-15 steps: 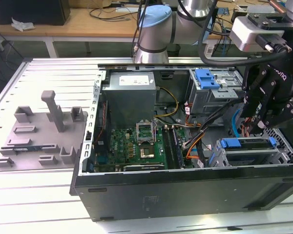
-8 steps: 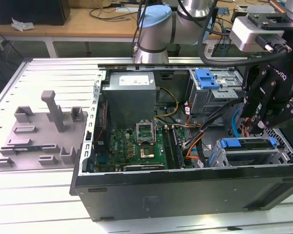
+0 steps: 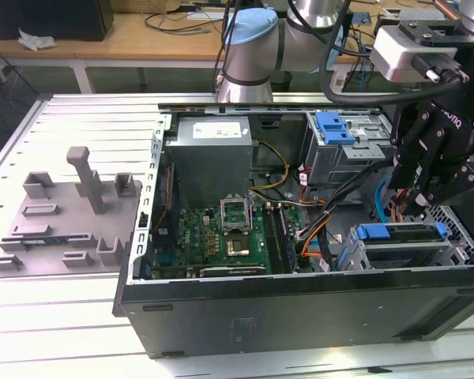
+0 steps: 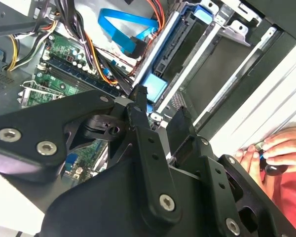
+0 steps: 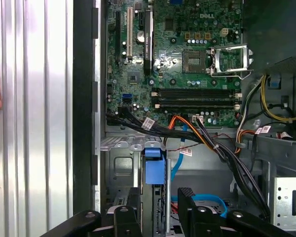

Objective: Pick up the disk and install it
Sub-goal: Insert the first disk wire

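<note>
1. The gripper (image 3: 415, 207) hangs over the corner of the open computer case (image 3: 300, 308) at the exterior view's right. Its black linkage covers part of the bay beneath it.
2. In both wrist views its fingers (image 5: 190, 205) stand moderately apart with nothing between them. Their tips are visible beyond the gripper's own body in the second wrist view.
3. The disk (image 3: 399, 232) sits in that lower bay, just below the gripper. Mostly its blue carrier frame shows, and the drive's face and label cannot be made out.
4. In the first wrist view the carrier's blue tab (image 5: 154, 170) lies in line with the gap between the fingers, apart from them.
5. Black, orange and blue cables (image 5: 187, 133) cross between the motherboard (image 5: 187, 59) and the bay and hide part of the case floor.
6. A separate blue latch piece (image 3: 336, 126) tops the upper metal drive cage (image 3: 344, 154).
7. A person's hand (image 4: 266, 153) rests at the table (image 3: 63, 339) edge, cropped by the frame.
</note>
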{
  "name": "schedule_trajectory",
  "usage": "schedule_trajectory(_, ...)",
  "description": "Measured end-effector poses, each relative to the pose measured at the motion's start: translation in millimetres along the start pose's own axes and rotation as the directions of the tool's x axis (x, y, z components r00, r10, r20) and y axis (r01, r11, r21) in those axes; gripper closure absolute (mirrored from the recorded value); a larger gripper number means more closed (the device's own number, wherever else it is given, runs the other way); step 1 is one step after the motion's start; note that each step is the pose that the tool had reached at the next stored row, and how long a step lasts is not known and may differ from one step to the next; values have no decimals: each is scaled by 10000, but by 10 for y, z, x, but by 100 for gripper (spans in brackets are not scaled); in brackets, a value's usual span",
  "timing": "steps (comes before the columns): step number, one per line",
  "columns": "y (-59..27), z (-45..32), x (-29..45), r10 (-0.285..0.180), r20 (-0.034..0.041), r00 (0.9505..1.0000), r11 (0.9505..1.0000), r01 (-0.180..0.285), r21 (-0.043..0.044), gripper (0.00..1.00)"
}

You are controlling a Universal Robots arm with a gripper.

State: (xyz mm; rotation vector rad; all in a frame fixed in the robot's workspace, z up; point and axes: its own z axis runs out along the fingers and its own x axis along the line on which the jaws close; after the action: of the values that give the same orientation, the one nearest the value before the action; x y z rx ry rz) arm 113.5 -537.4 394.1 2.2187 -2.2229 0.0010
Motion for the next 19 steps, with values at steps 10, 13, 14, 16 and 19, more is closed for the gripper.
schedule_trajectory(10, 1, -28, -230, 40, -733, 9973, 10000, -40, 3, 56)
schedule_trajectory(13, 1, -28, -289, 72, -769, 9970, 10000, -72, 4, 56)
schedule_trajectory(14, 1, -28, -303, 84, -773, 9970, 10000, -84, 3, 56)
schedule_trajectory(16, 1, -29, -340, 170, -775, 9968, 9999, -170, 3, 56)
schedule_trajectory(19, 2, -28, -355, 372, -774, 9963, 9993, -373, 3, 56)
